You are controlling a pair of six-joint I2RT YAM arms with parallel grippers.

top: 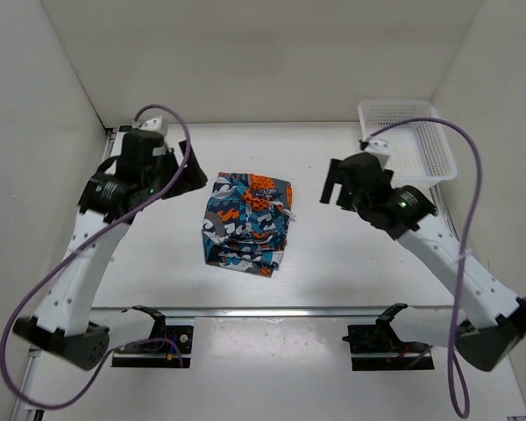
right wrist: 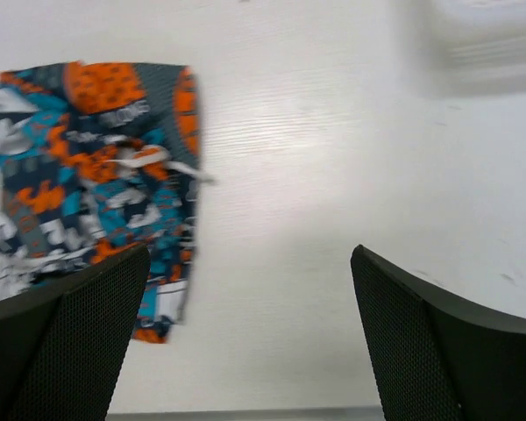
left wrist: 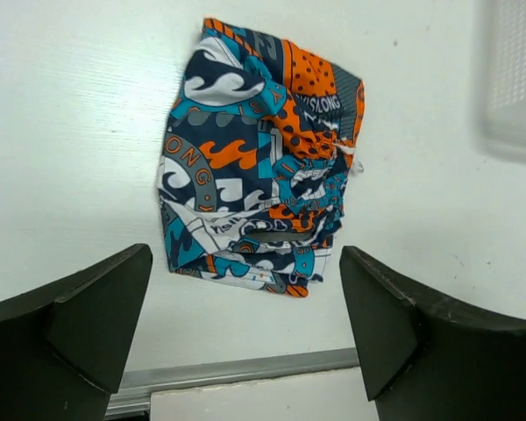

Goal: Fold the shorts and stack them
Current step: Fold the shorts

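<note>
The shorts (top: pixel 247 223), in an orange, teal, navy and white patchwork print, lie folded into a compact bundle in the middle of the table. They also show in the left wrist view (left wrist: pixel 259 167) and the right wrist view (right wrist: pixel 92 167). My left gripper (top: pixel 195 174) hangs to the left of the shorts, open and empty (left wrist: pixel 245 338). My right gripper (top: pixel 330 186) hangs to the right of them, open and empty (right wrist: pixel 250 342). Neither gripper touches the fabric.
A white mesh basket (top: pixel 407 139) stands at the back right corner, blurred in both wrist views (left wrist: pixel 513 79) (right wrist: pixel 486 44). White walls close in the table on three sides. A metal rail (top: pixel 272 310) runs along the near edge.
</note>
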